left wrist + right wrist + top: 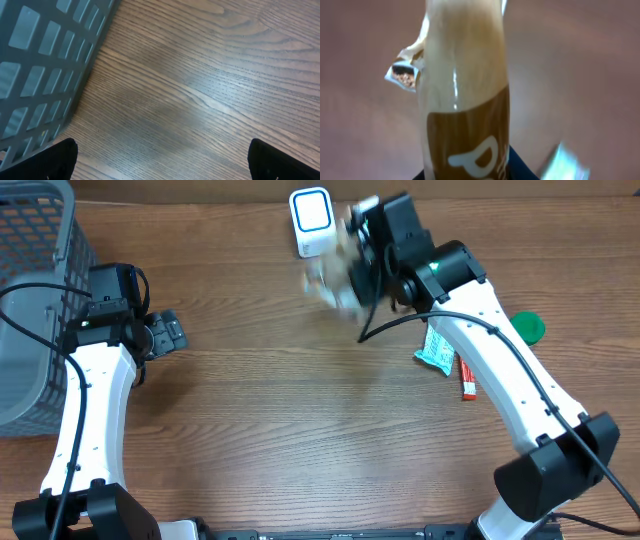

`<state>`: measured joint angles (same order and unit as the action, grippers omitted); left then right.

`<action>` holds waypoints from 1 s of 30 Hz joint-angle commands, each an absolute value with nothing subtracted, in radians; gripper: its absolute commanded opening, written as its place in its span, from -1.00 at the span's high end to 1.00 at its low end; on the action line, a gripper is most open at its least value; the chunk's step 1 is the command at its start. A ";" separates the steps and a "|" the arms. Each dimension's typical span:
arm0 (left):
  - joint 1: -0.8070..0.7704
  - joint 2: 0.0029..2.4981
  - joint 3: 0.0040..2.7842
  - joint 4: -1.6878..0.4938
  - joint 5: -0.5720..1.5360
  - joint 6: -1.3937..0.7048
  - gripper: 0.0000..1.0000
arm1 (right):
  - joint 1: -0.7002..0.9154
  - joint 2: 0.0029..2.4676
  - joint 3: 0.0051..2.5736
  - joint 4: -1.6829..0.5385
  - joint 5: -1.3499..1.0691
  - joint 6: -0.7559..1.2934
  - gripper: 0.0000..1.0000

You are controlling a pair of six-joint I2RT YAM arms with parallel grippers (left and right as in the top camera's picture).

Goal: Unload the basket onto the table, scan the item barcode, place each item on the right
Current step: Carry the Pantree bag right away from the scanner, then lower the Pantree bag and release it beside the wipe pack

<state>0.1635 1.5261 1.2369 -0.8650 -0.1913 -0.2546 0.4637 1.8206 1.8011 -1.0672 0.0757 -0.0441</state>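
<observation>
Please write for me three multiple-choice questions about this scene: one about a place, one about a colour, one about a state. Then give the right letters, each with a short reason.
1. Where does the grey basket stand?
A. At the table's left edge
B. At the table's right edge
C. In the middle of the table

2. What colour is the round object lying beside the right arm?
A. Yellow
B. Green
C. Purple

3. What is the state of the right hand?
A. Open and empty
B. Shut on a packet
C. Resting flat on the table

Answers:
1 A: the overhead view shows the basket at the left edge, next to the open left hand.
2 B: the object is plainly green against the brown wood.
3 B: the hand holds a beige and brown packet up close to the white scanner.
</observation>
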 commanded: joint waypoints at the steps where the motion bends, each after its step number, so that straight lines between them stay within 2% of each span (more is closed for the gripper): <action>1: 0.163 1.530 1.253 -0.863 -0.191 -0.239 -0.99 | 0.453 1.841 1.756 -1.221 0.003 0.013 0.72; 6: 0.163 1.530 1.253 -0.863 -0.191 -0.239 -1.00 | 0.451 1.842 1.660 -1.296 0.006 0.012 0.40; 7: 0.163 1.530 1.253 -0.863 -0.191 -0.239 -1.00 | 0.448 1.842 1.642 -1.294 0.006 0.012 0.28; 9: 0.163 1.530 1.253 -0.863 -0.191 -0.239 -0.99 | 0.442 1.842 1.625 -1.293 0.007 0.012 -0.25; 10: 0.163 1.530 1.253 -0.863 -0.191 -0.239 -1.00 | 0.439 1.842 1.618 -1.292 0.018 0.012 -0.44; 11: 0.163 1.530 1.253 -0.863 -0.191 -0.239 -1.00 | 0.437 1.842 1.612 -1.291 0.038 0.012 -0.80; 12: 0.163 1.530 1.253 -0.863 -0.191 -0.239 -0.99 | 0.435 1.842 1.607 -1.292 0.063 0.012 -1.00; 30: 0.163 1.530 1.253 -0.863 -0.191 -0.239 -1.00 | 0.435 1.842 1.604 -1.291 0.104 0.012 -1.00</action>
<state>0.1635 1.5261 1.2369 -0.8650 -0.1913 -0.2546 0.4393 1.8431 1.6131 -1.2949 0.0937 0.0071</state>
